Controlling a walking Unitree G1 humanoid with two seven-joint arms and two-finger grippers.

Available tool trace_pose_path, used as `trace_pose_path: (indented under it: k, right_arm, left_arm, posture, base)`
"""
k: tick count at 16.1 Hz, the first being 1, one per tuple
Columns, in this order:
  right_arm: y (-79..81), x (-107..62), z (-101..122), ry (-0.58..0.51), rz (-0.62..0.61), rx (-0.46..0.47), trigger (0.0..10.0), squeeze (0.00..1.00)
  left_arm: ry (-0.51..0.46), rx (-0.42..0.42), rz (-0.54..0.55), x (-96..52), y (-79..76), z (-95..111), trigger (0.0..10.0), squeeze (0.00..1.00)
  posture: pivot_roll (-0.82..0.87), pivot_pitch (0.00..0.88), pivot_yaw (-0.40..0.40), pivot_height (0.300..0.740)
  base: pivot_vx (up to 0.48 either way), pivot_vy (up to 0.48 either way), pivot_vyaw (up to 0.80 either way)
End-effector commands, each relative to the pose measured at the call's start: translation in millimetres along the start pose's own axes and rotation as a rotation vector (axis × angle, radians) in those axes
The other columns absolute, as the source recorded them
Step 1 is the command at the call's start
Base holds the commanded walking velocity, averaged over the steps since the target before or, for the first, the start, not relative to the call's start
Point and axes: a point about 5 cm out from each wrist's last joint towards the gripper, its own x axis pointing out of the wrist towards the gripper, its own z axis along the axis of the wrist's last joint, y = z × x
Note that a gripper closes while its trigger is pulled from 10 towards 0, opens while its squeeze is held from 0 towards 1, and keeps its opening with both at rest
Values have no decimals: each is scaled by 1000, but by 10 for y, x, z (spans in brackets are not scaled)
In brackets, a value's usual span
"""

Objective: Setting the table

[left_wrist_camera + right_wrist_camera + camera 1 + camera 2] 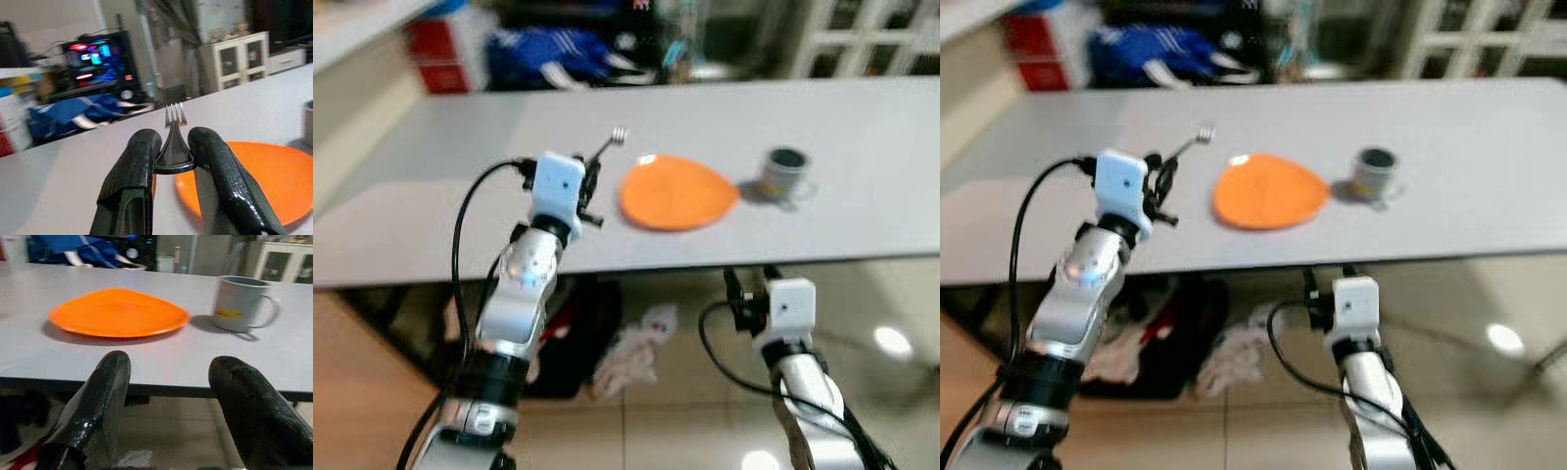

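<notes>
An orange plate (677, 193) lies on the grey table (862, 206), with a grey mug (787, 174) to its right. My left gripper (594, 181) is raised over the table just left of the plate, shut on a metal fork (174, 134) whose tines (619, 135) point up and away. My right gripper (168, 396) is open with nothing between its fingers. It is level with and in front of the table's near edge, facing the plate (117, 313) and the mug (240, 302).
A blue garment (553, 54) and red boxes (445, 54) lie beyond the table's far side. Crumpled cloth and a dark bag (626, 352) sit on the floor under the table. White cabinets (871, 39) stand at the back right.
</notes>
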Motion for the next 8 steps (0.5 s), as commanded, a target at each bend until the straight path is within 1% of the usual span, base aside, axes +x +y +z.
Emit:
trace_pose_path:
  k: [1,4,6,8]
  right_arm:
    - [10,17,43,-13,13,-11,10000,0]
    - [16,13,44,-14,8,2,10000,0]
    - [-16,10,33,-6,-5,14,10000,0]
    - [-16,-1,27,-2,-4,11,10000,0]
  left_arm:
    - [-7,14,-12,0,-35,22,0,0]
    - [-7,14,-17,1,-48,21,0,0]
    - [-13,-5,-17,5,-60,32,0,0]
    - [-16,-26,-3,2,-68,40,0,0]
  posture:
    - [-36,0,51,740]
    - [-37,0,53,740]
    - [-42,0,53,740]
    - [-44,0,52,740]
  base:
    - [480,0,800]
    - [480,0,800]
    - [480,0,0]
    - [0,0,0]
